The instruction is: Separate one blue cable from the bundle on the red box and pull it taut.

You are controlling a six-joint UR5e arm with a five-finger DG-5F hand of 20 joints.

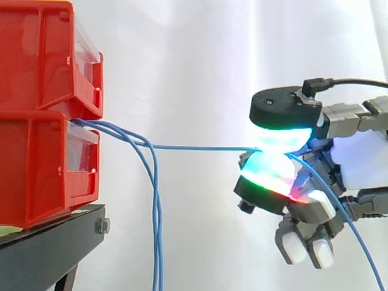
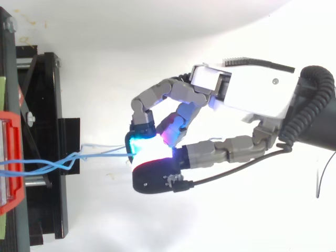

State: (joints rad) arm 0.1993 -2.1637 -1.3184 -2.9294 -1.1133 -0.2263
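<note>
The robot hand (image 1: 364, 162) is pinching one thin blue cable (image 1: 200, 147) between curled glowing fingers (image 1: 285, 132), at three o'clock from the red plastic box (image 1: 36, 176). The spare blue strands (image 1: 157, 230) are hanging toward six. It is working the pulling-taut step, I'd say, and needing slightly more pull toward three.

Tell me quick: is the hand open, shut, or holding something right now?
The hand: shut, pinching one blue cable, which runs straight across to the red bins.
</note>
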